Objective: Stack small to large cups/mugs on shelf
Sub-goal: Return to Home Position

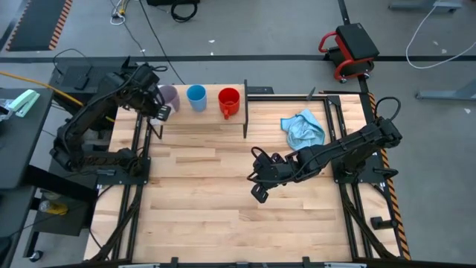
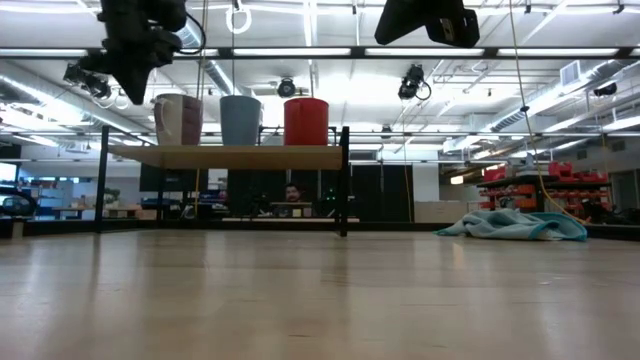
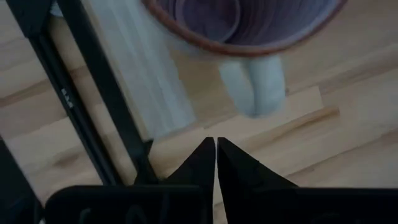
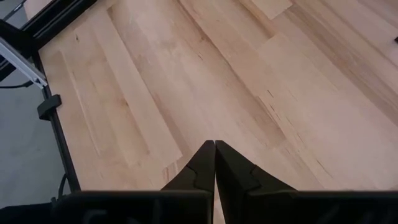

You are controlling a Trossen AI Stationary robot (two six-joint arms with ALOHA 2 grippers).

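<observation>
on the shelf (image 1: 201, 120), in a row and upright: lilac mug (image 1: 169, 97) at the left end, light blue cup (image 1: 196, 97) in the middle, red mug (image 1: 229, 102) at the right end. left tool (image 1: 161, 112) raised just beside the lilac mug, fingers pressed together, holding nothing. right tool (image 1: 258, 193) over bare counter (image 1: 201, 201) mid-way across, likewise closed narrow and empty. blue cloth (image 1: 303, 129) crumpled on the counter right of the shelf.
</observation>
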